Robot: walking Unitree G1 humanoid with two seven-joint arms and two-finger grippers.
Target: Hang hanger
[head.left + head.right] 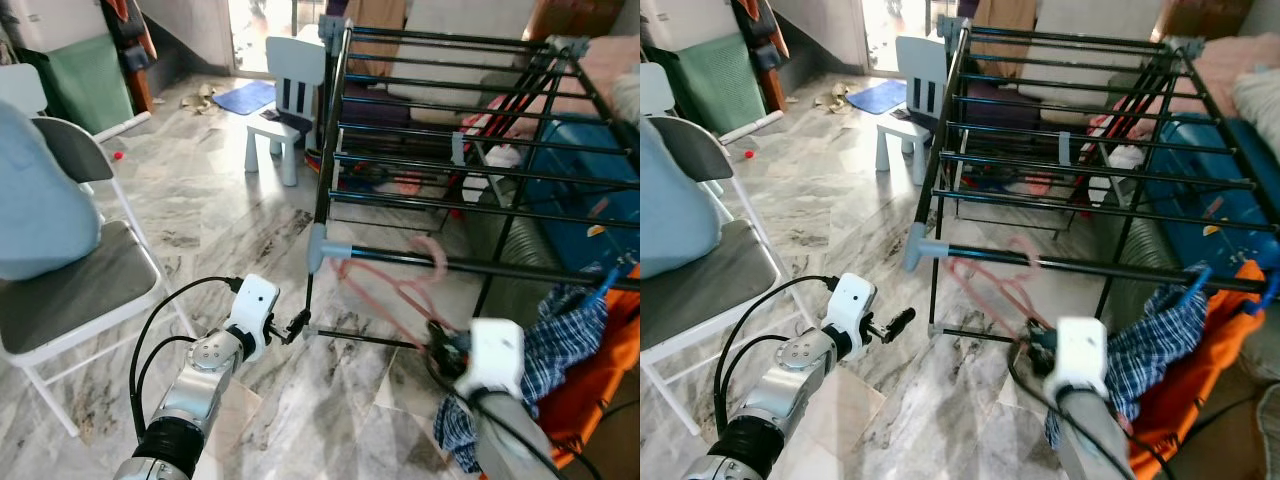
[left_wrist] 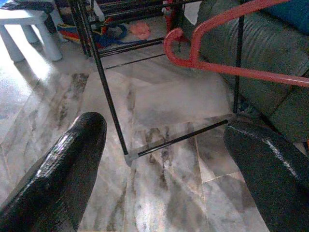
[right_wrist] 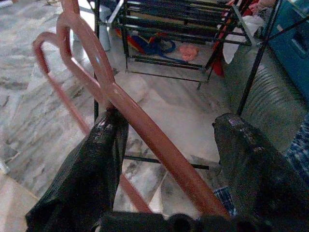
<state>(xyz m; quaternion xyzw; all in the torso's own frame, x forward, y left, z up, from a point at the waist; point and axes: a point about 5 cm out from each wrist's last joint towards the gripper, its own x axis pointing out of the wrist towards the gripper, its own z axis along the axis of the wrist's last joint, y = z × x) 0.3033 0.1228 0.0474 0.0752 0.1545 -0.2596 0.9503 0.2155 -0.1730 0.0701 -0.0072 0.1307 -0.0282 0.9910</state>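
Right gripper (image 3: 164, 159) is sitting low in front of the drying rack (image 1: 470, 130), fingers spread wide, with the pink hanger (image 1: 385, 290) passing between them and lying against one finger (image 3: 91, 164). Hanger's hook is curling free in front of the rack's front bar. Left gripper (image 1: 296, 325) is hovering wide apart and empty beside the rack's corner leg, over the marble floor (image 1: 220, 220).

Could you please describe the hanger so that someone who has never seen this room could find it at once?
Find the big black drying rack standing on the marble floor. In front of its nearest rail, close to the grey corner joint, is a thin pinkish-red hanger, slanting down to the right gripper. It is bare, unlike the checked cloth and orange cloth draped further along.
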